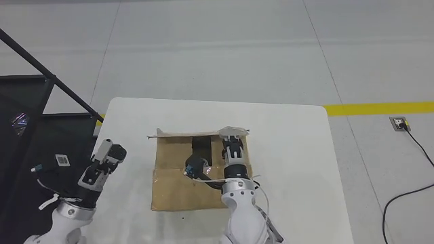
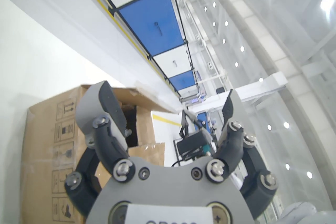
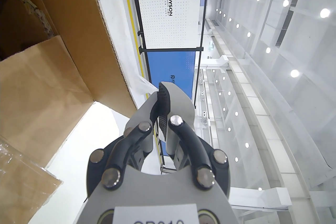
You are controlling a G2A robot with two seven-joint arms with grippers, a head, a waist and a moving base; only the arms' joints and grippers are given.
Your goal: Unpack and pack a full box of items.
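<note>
A brown cardboard box (image 1: 173,184) stands mid-table with its top flaps partly open over a dark opening (image 1: 200,147); what lies inside is hidden. My right gripper (image 1: 234,146) is at the box's right flap, beside its raised far edge. In the right wrist view this gripper (image 3: 163,100) is shut, fingertips pressed together, right next to the flap's edge (image 3: 105,25), where a scrap of clear tape (image 3: 143,83) hangs. My left gripper (image 1: 110,154) is off the box's left side above the table. It (image 2: 168,104) is open and holds nothing, with the box wall (image 2: 47,135) beyond it.
The white table (image 1: 291,163) has bare room to the right and left of the box. A black frame and dark mat (image 1: 27,102) stand off the table's left. On the floor at right are a yellow line (image 1: 380,108) and a cable with socket (image 1: 400,123).
</note>
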